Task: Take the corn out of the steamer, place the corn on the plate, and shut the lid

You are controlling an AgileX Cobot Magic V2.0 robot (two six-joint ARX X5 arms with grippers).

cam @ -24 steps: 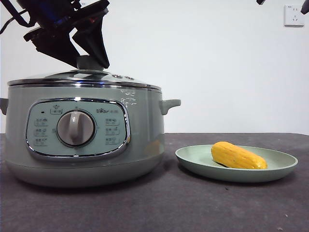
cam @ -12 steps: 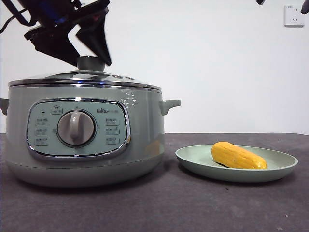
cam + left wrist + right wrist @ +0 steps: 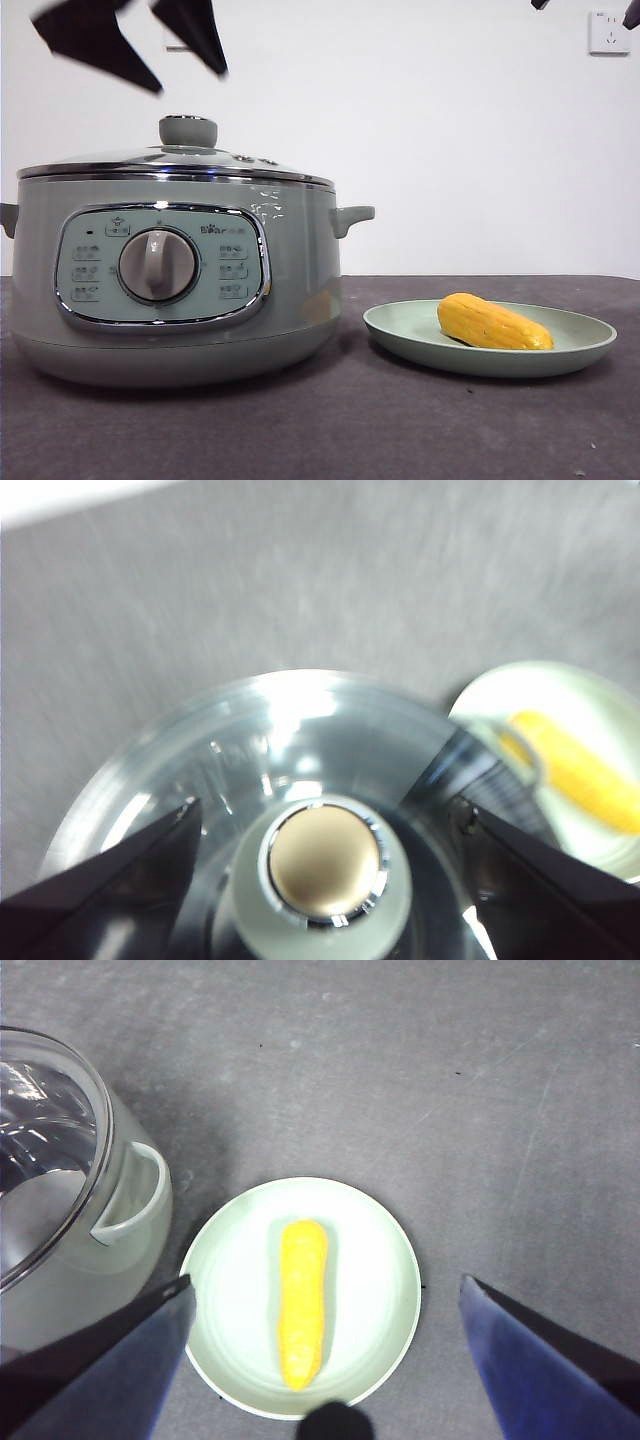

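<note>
Steamer (image 3: pixel 170 280): sitting on the table (image 3: pixel 330 430), lid (image 3: pixel 175 160) resting closed on top. Left gripper (image 3: pixel 150 45): hovering above the lid knob (image 3: pixel 325 862), jaws spread wide, gripping nothing. Corn (image 3: pixel 492 322): lying on the plate (image 3: pixel 585 345) beside the steamer. Right gripper (image 3: pixel 325 1360): hanging high over the plate, jaws spread, carrying nothing.

The left gripper (image 3: pixel 185 70) is smeared with blur at eleven o'clock, cut by the top edge — the steamer's (image 3: pixel 170 280) left handle is cropped at nine o'clock.
</note>
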